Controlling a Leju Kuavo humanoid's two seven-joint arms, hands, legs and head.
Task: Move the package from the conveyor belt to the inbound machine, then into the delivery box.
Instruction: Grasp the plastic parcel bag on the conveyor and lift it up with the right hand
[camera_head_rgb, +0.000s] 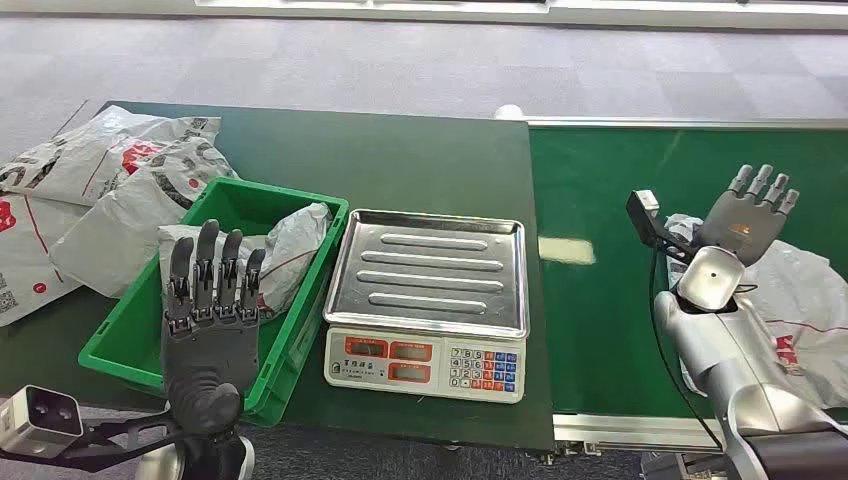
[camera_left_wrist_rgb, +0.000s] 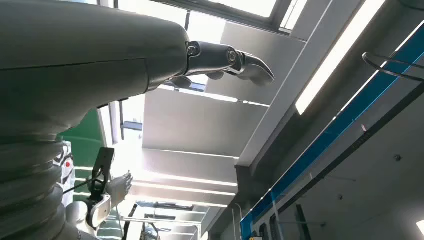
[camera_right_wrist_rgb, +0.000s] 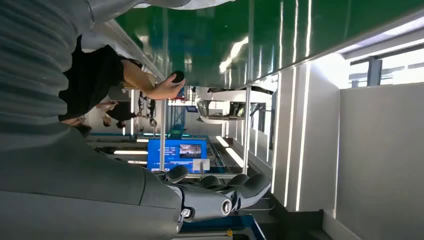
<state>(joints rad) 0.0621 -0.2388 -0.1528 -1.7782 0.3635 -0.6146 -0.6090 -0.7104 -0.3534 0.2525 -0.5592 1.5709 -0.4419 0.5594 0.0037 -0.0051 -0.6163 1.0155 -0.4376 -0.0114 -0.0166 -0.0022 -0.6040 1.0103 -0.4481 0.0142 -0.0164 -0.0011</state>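
The package (camera_head_rgb: 800, 300), a grey poly bag with red printing too small to read, lies flat on the green conveyor belt (camera_head_rgb: 620, 230) under the right hand (camera_head_rgb: 752, 212); its long axis cannot be told. Both the right hand and the left hand (camera_head_rgb: 212, 300) are raised with fingers spread, holding nothing. Another bag lies in the green delivery box (camera_head_rgb: 240, 200) beside the scale (camera_head_rgb: 430, 300).

Evenly, brightly lit from overhead. Pale glare patch on the dark green conveyor belt (camera_head_rgb: 690, 200) just right of the shiny ribbed steel scale tray (camera_head_rgb: 430, 270), which mirrors soft streaks. Shadows faint. Head view sharp; wrist views washed out by ceiling light strips and windows, background perhaps slightly blurred.
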